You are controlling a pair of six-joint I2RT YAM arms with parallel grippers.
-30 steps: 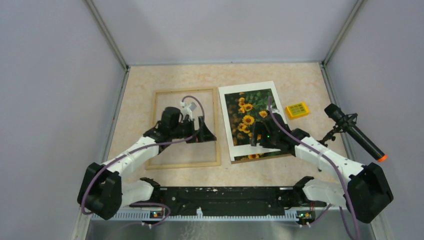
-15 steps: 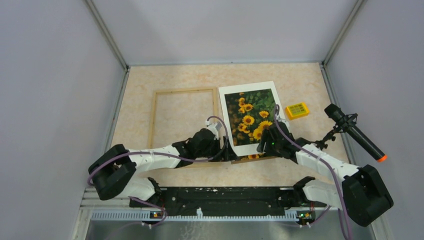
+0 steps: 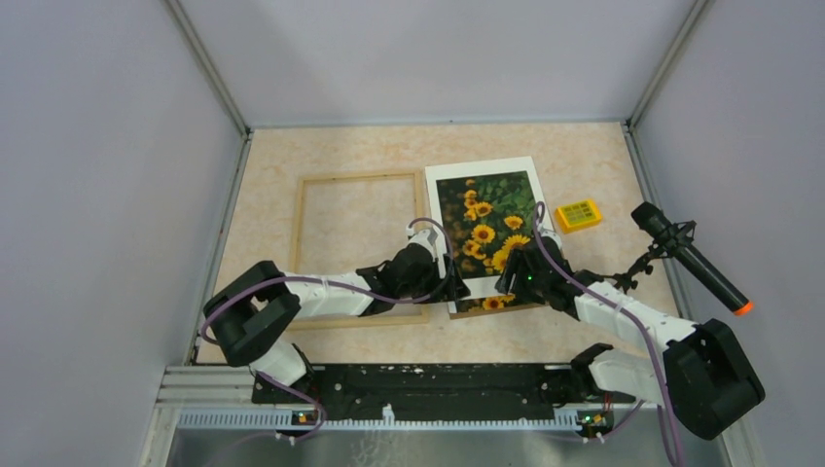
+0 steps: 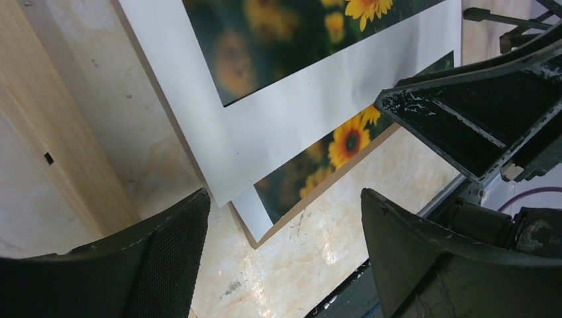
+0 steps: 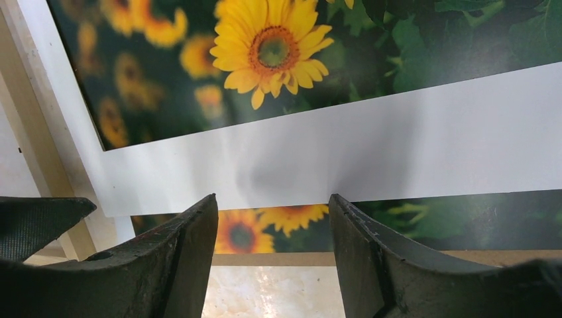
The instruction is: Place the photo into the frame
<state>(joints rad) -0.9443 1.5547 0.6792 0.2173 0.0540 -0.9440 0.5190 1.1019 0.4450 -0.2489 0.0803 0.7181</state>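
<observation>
The left hand is spread wide at the near left corner of the photo, gripping nothing; whether its fingers touch the bench I cannot tell. The right hand is parted at the near edge, also empty. The photo lies under a white mat, just right of the bare frame.

Sunflower photo flat under white mat, near edge poking out, light-wood frame flat just beside, leftward
</observation>
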